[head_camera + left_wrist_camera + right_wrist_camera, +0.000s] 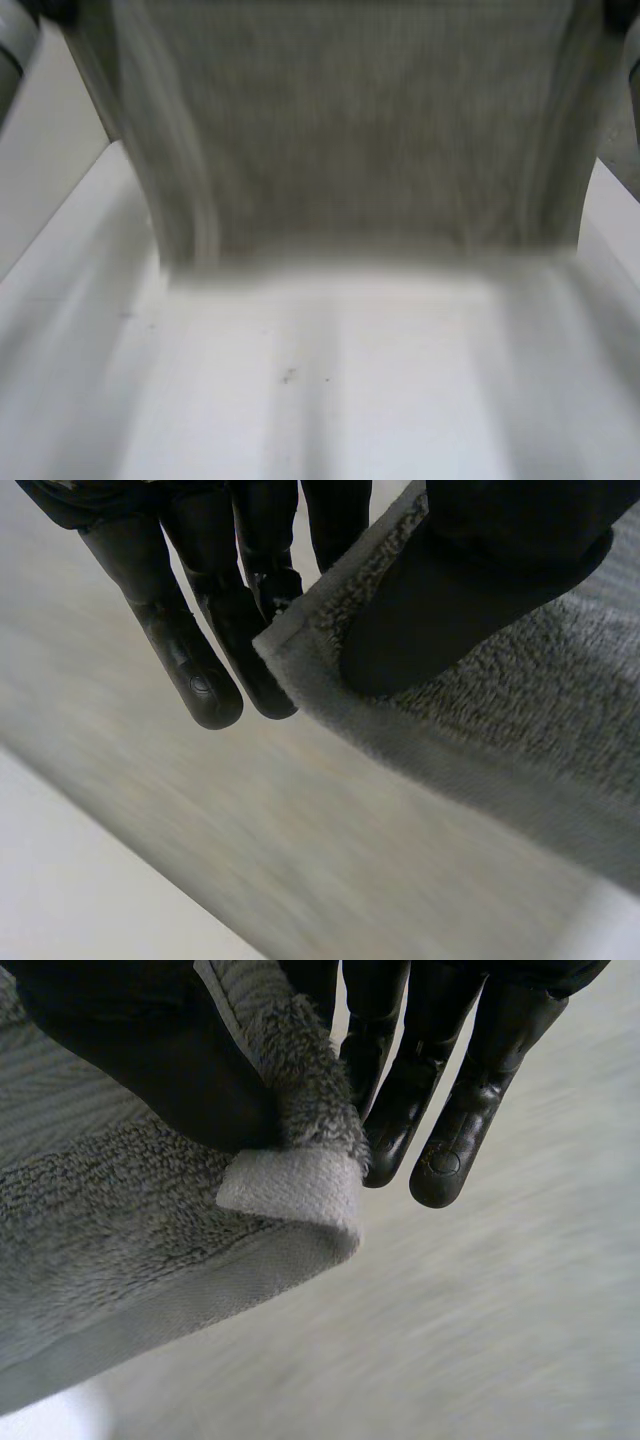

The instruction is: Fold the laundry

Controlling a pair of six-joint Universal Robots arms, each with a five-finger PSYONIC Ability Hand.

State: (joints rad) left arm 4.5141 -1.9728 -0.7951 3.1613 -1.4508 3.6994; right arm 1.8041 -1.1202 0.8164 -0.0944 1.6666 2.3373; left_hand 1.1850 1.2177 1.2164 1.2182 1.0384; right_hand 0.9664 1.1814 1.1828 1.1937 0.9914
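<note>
Towel point(520, 680): mine to hold. Grey terry cloth, matt, with a looped, nubbly pile that looks soft and rough-textured.
Hem point(290, 1185): a flat, tightly woven band along the towel's edge and corner, paler and smoother than the pile.
My left hand point(190, 650): a black, hard, smooth shell, plastic by the look, with a faint sheen along the fingers.
My right hand point(450, 1110): the same black shell, glossy at the fingertips.
Table point(330, 380): white, smooth, low sheen, a few small dark specks.
</note>
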